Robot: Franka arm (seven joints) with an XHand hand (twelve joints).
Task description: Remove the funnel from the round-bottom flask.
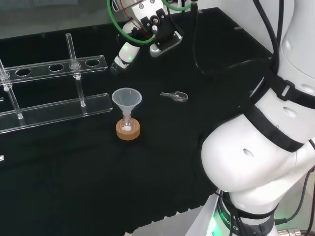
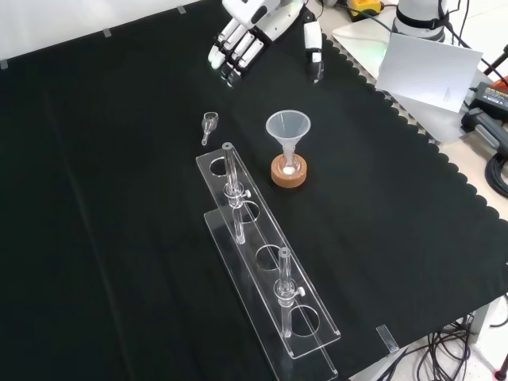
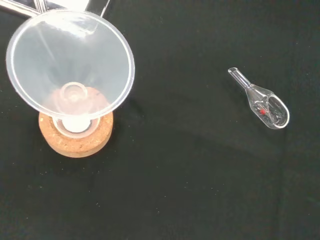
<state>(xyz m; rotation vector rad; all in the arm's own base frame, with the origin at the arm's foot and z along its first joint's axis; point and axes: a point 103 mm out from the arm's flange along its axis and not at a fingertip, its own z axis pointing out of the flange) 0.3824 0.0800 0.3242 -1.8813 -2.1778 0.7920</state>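
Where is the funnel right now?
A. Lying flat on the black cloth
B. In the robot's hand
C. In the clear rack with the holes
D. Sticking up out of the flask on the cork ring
D. The funnel stands upright with its stem down in the flask on the cork ring, and the hand is up above the cloth, apart from it, fingers relaxed and holding nothing.

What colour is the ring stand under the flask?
Light brown cork, plainest in the wrist view.
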